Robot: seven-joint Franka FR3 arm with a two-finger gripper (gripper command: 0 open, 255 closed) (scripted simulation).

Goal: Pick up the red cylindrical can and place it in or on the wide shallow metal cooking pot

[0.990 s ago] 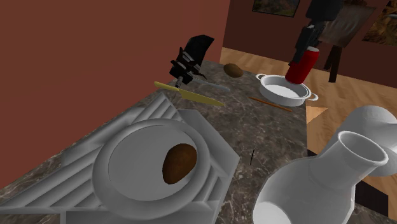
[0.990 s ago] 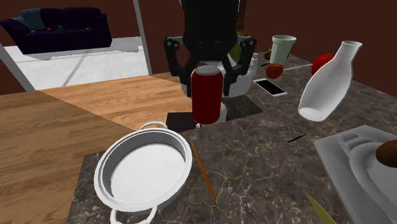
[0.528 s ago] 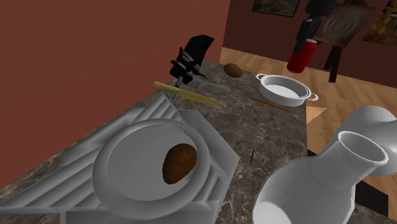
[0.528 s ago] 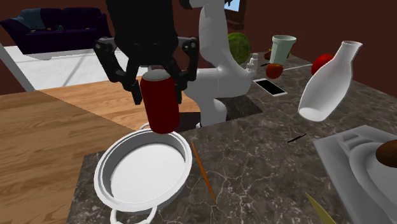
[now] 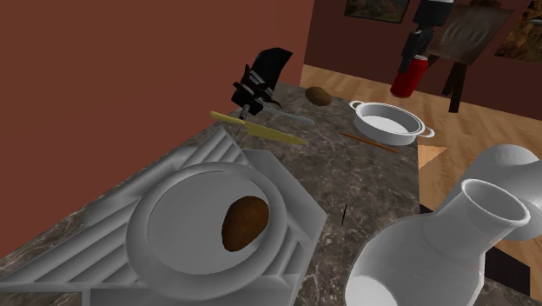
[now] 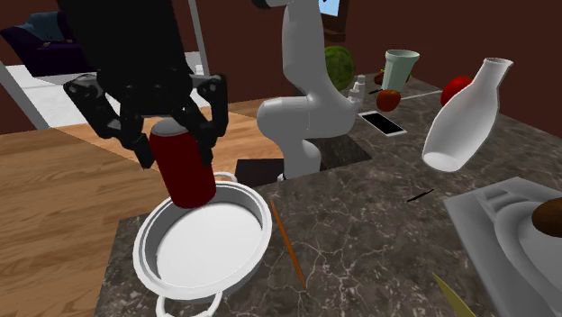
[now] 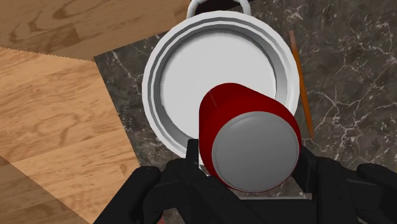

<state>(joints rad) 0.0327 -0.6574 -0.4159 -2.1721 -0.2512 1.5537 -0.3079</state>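
Red cylindrical can (image 6: 183,171) with a flat grey end, clasped on both sides between the black fingers of the all-black gripper (image 6: 173,146); fingers spread just to the can's width and pressed against its wall, as seen also along the hand in the wrist view. Held tilted, upper end leaning toward the second exterior view's left, lower end hanging over the far rim of the wide, shallow, white-grey round pot (image 6: 144,248) with two loop handles. In the shoulder view, seen clear above the pot, with wooden floor (image 6: 54,198) showing between the two. Pot resting at the left corner of the dark veined marble countertop (image 6: 360,243) in the second exterior view, inside bare. Just to the right of the pot, lying flat on the marble and apart from the rim, a thin orange-brown stick (image 6: 286,241). Farther right, a white narrow-necked vase (image 6: 459,113), and behind the pot the white base of the arm (image 6: 302,99). Near the shoulder camera, well apart from the pot, a grey ridged tray (image 5: 287,252) bearing a round grey plate (image 5: 165,226) with a brown oval potato (image 5: 246,222) on it; beyond the tray, a yellow-handled knife (image 5: 258,128) on the marble.
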